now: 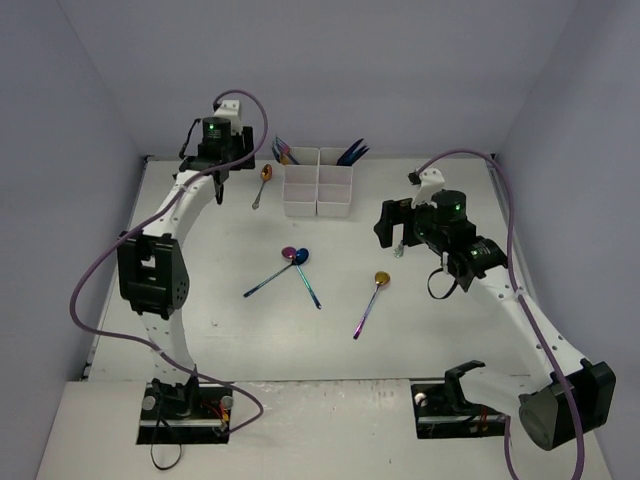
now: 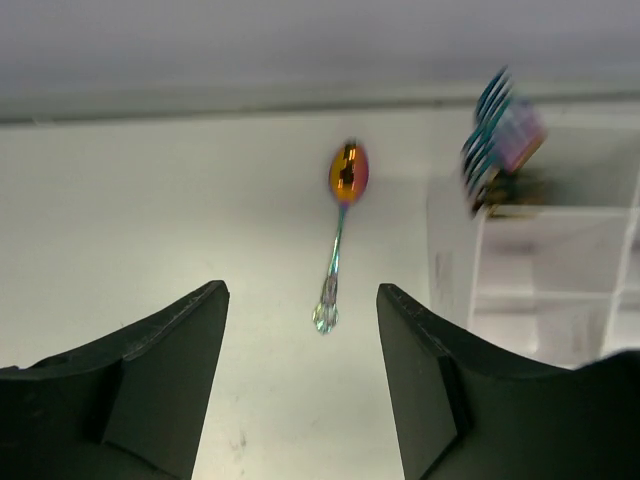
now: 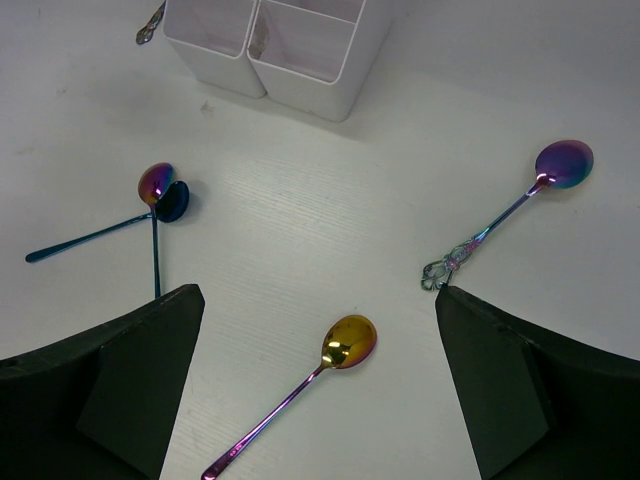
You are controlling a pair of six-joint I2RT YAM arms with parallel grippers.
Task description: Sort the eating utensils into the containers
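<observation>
Your worktop is white and shut in by plain pale walls. The containers, a white block of square compartments, stand toward the far side near the middle. Iridescent forks stick up from the block's far-left corner and dark blue utensils from its far-right corner.

Just left of the block lies the far spoon, flat on the worktop, with an orange-gold bowl and a rainbow handle. Your left claw sits over its handle end, released. The fingers are apart, nothing is between them, and neither touches the spoon.

In the middle of the worktop two spoons cross near their bowls. The purple-bowled spoon runs its handle near and right, and the blue spoon runs its handle near and left. To their right, well apart, lies the gold spoon, its purple handle pointing toward you.

Your right claw is spread wide and empty above the gold spoon. In that wrist view an ornate spoon with a purple bowl lies off to the right
</observation>
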